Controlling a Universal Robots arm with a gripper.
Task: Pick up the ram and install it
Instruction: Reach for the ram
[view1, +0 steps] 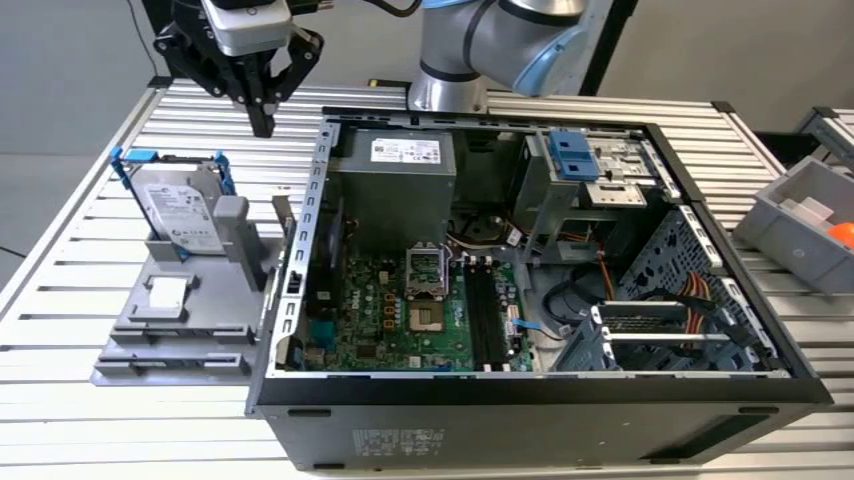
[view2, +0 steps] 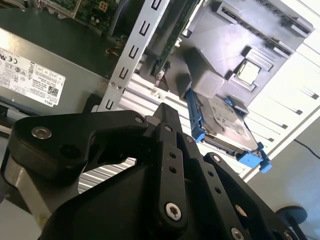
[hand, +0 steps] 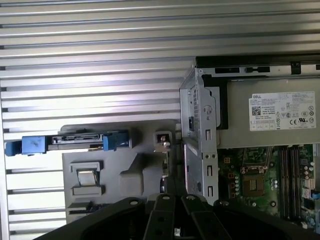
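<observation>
The thin ram (view1: 284, 235) stands on edge in the grey holder (view1: 160, 330) beside the case (view1: 534, 400).

A white label (hand: 282, 111) sits on the grey power supply (hand: 237, 135), with fine print, a code square and small marks. The hard drive (view1: 150, 180) bears a pale label (view1: 187, 225), unreadable.

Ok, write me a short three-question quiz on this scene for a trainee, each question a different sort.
1. True or false: the hand holds the ram.
2. The hard drive stands: A) in the grey holder beside the case; B) inside the case; C) in the hand.
3. Fill in: the hand hovers to the exterior view's ___ of the case.
Key: 1 false; 2 A; 3 left.
</observation>
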